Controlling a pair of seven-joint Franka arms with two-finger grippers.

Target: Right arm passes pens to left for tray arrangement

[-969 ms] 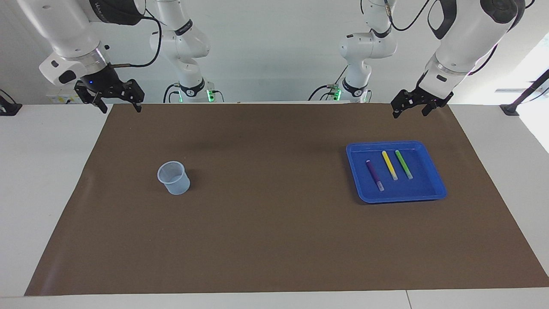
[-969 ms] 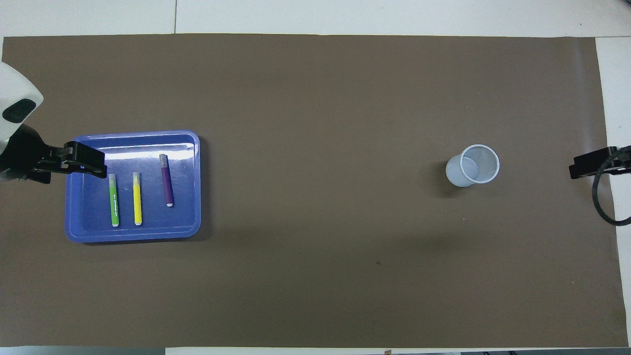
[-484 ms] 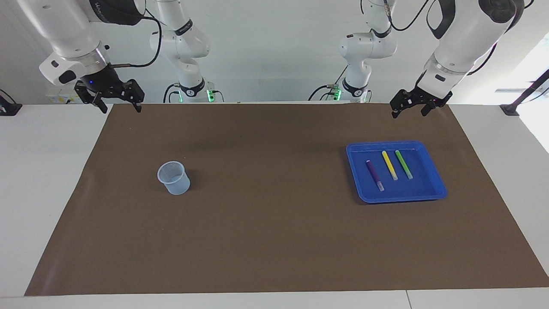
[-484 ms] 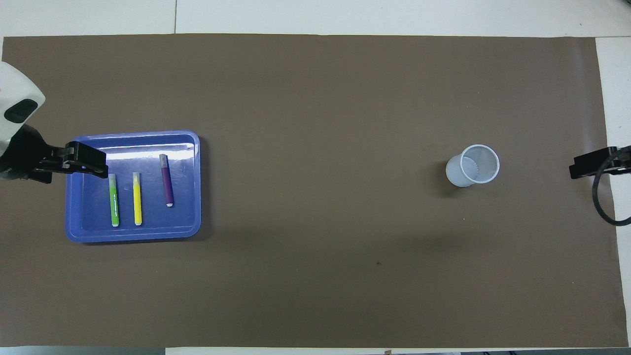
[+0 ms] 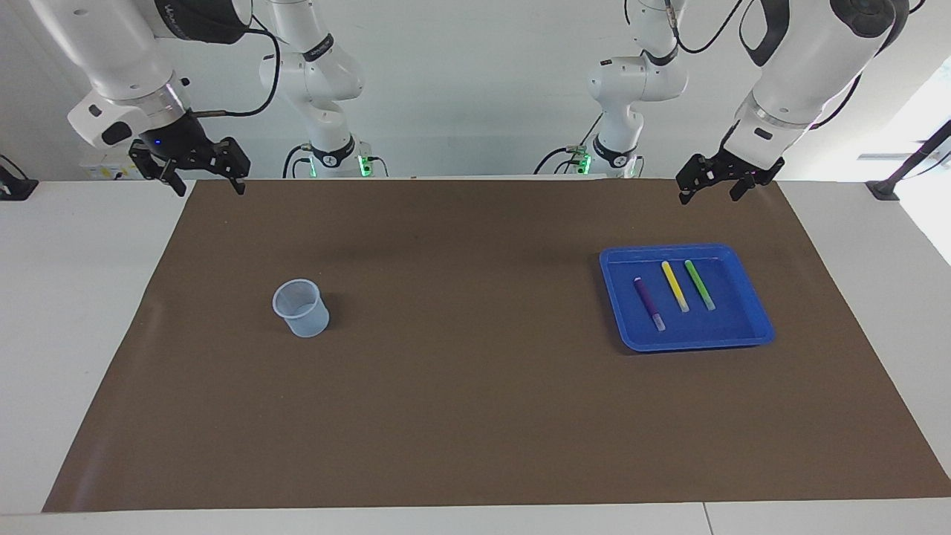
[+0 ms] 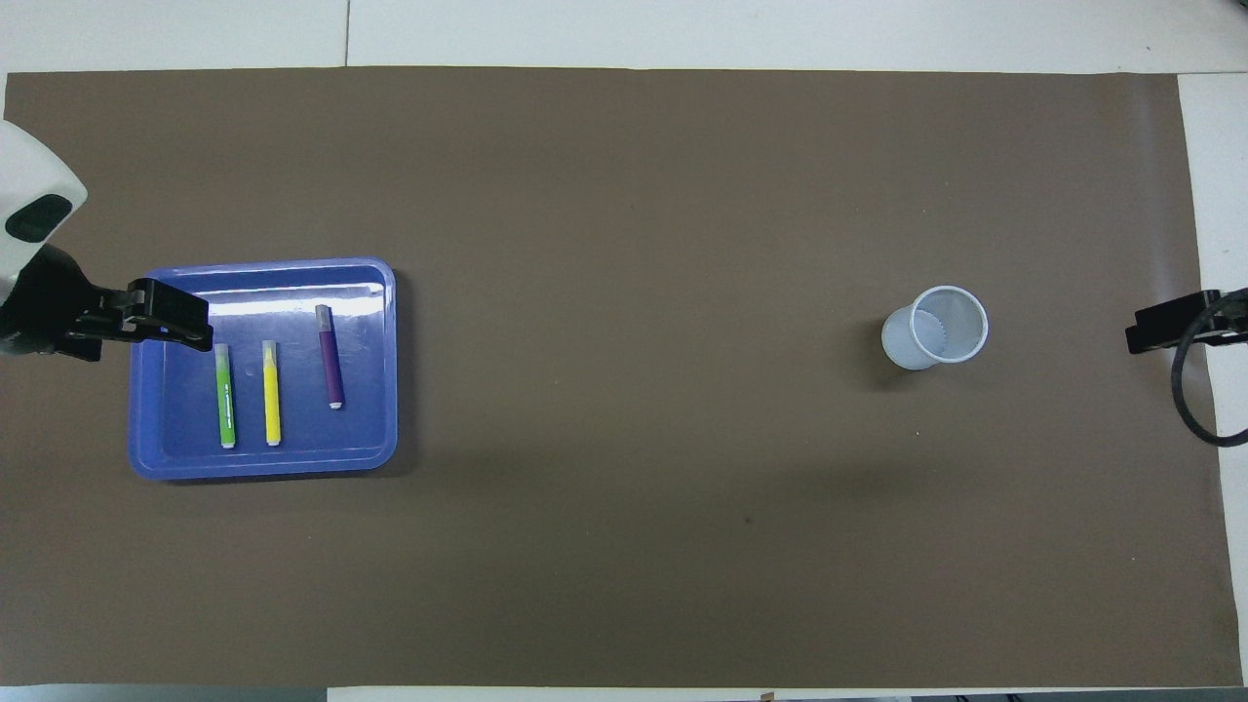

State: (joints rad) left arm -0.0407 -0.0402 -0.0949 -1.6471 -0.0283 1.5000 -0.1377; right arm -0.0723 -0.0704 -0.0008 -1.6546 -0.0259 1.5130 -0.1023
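Observation:
The blue tray [image 5: 698,342] [image 6: 263,465] lies on the brown mat toward the left arm's end of the table. Three pens rest side by side in it: a purple pen [image 5: 648,303] [image 6: 331,356], a yellow pen [image 5: 674,286] [image 6: 271,394] and a green pen [image 5: 699,284] [image 6: 225,397]. My left gripper [image 5: 709,195] [image 6: 171,327] hangs open and empty, high above the tray. My right gripper [image 5: 209,186] [image 6: 1165,325] waits open and empty, raised over the middle of the mat's side at the right arm's end.
A small clear plastic cup [image 5: 300,307] [image 6: 934,328] stands upright on the mat toward the right arm's end, with no pen in it. The brown mat [image 5: 461,401] covers most of the white table.
The left arm's wrist has drifted only a touch. The pens, tray, cup and right arm have not moved.

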